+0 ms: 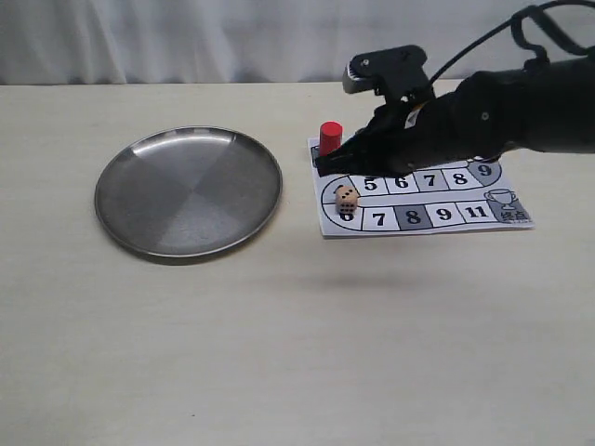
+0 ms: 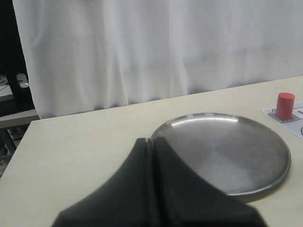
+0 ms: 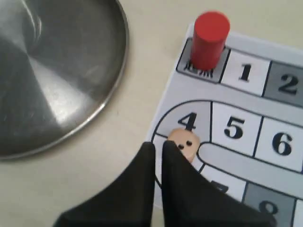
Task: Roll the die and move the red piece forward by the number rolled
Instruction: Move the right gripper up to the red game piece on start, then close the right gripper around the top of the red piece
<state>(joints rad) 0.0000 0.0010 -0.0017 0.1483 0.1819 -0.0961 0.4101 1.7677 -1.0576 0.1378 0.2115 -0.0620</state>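
The die (image 1: 346, 199) lies on the numbered paper board (image 1: 426, 216), at its left bend beside square 4. It shows as a beige cube (image 3: 185, 143) partly hidden behind one of my right fingers. The red piece (image 1: 330, 137) stands upright on the start square at the board's far left corner, also in the right wrist view (image 3: 209, 37). My right gripper (image 1: 321, 166) hovers over the board's left edge between peg and die, shut with only a thin slit and nothing in it (image 3: 158, 145). My left gripper (image 2: 153, 140) is shut and empty, outside the exterior view.
A round steel plate (image 1: 189, 190) sits to the left of the board, with nothing in it; its rim (image 3: 116, 82) runs close to the board's edge. My right arm (image 1: 502, 107) stretches over the board's far side. White curtains hang behind the table.
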